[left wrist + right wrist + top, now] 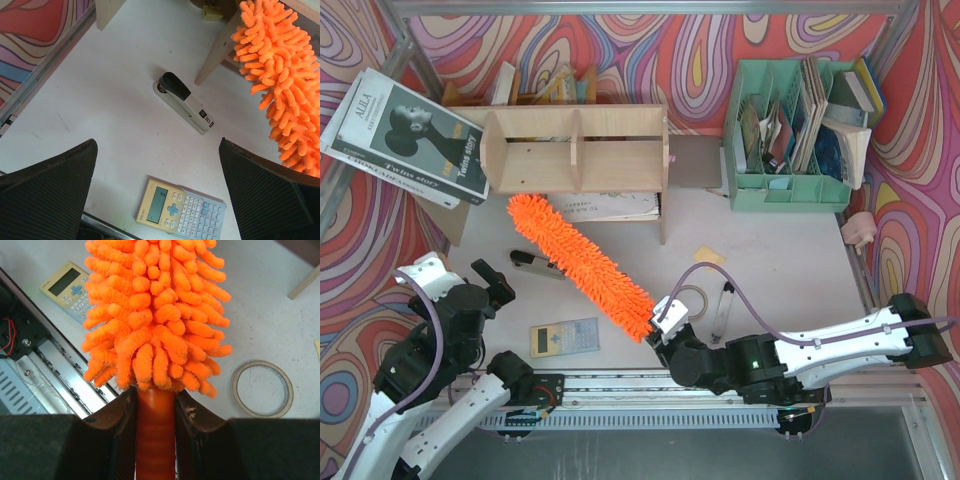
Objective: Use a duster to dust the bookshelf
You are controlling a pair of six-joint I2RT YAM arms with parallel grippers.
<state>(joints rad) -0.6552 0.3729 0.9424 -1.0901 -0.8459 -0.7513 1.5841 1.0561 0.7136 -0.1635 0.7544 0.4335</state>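
The light plywood bookshelf (575, 150) stands at the back left of the table; one of its legs (217, 47) shows in the left wrist view. The bright-orange fluffy duster (580, 265) runs diagonally from my right gripper (665, 322) up-left, and its tip ends just in front of the shelf's left half. Whether the tip touches the shelf I cannot tell. In the right wrist view the gripper (156, 397) is shut on the orange handle (155, 440), just below the fluffy head (155, 315). My left gripper (157, 141) hangs open over the table, left of the duster (285, 75), with nothing in it.
A stapler (535, 265) and a calculator (565, 338) lie between the left gripper and the duster. A tape ring (692, 298) and a thin tube (725, 310) lie right of the duster. A mint-green file organizer (785, 190) stands back right. A book (410, 135) leans at back left.
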